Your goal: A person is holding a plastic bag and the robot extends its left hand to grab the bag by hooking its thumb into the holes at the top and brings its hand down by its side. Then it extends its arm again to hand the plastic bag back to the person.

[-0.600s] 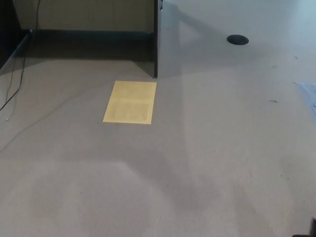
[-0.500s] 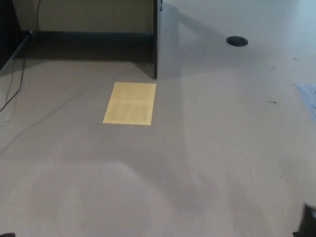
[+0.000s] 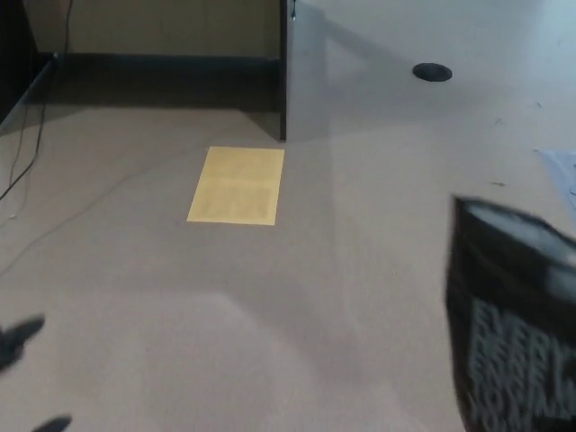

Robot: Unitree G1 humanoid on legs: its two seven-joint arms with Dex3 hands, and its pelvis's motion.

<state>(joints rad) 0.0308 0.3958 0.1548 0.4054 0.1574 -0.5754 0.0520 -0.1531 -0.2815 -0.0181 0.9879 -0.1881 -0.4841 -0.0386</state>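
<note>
Plastic bag [image 3: 513, 315], black with blurred white lettering, hangs at the right edge, presumably offered for my thumb. My left hand [image 3: 22, 337] shows only dark fingertips; its grip I cannot tell.

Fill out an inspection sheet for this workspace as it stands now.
Surface: beige floor, mostly bare, with a few small dark specks at right.
Job's things: black plastic bag with pale lettering, blurred, at the right edge; whoever holds it is out of frame.
Clutter: yellow rectangular sheet lying flat on the floor; pale scrap at the right edge; round dark disc at upper right.
Hands: left hand shows only as dark fingertips at the lower left edge, holding nothing visible; right hand not in view.
Cables: thin cable running down the far left.
Surroundings: dark vertical panel edge and dark baseboard at top.
</note>
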